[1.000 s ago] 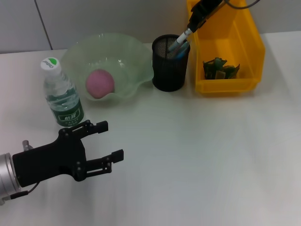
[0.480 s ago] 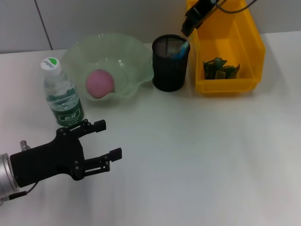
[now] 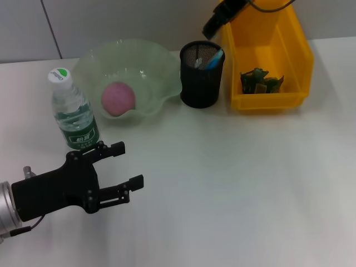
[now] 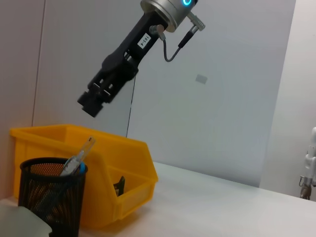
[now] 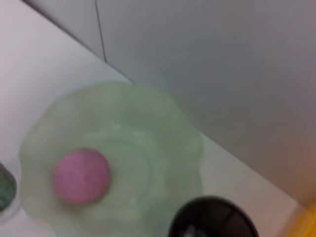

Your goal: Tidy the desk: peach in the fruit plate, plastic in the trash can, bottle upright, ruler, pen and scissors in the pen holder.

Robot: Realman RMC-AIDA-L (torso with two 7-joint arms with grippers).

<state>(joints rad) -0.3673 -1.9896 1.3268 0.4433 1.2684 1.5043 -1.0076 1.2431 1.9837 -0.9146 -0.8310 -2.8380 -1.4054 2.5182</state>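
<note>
Two grippers show, and only the right gripper (image 3: 214, 23) is up among the task's things: it hangs in the air above and just behind the black mesh pen holder (image 3: 201, 74), clear of its rim, by the far-left part of the yellow plastic bin (image 3: 289, 61). Whether its fingers are spread or closed I cannot tell; in the left wrist view the right gripper (image 4: 90, 104) appears as a dark block above the bin with nothing visibly hanging from it. Below it, apart from it, a clear pen with a blue end (image 3: 213, 59) leans inside the pen holder, its top poking over the rim on the side toward the bin. The bin stands just right of the holder, touching or nearly so, with crumpled dark green plastic (image 3: 259, 79) on its floor. To the holder's left sits the pale green wavy-edged fruit plate (image 3: 161, 61), its rim just beside the holder, and the pink peach (image 3: 118, 99) rests inside it. Farther left, the clear water bottle with a white cap and green label (image 3: 73, 111) stands upright on the white table (image 3: 250, 183). The left gripper (image 3: 125, 166) hovers above the table, just in front of the bottle, fingers spread apart and holding nothing.
</note>
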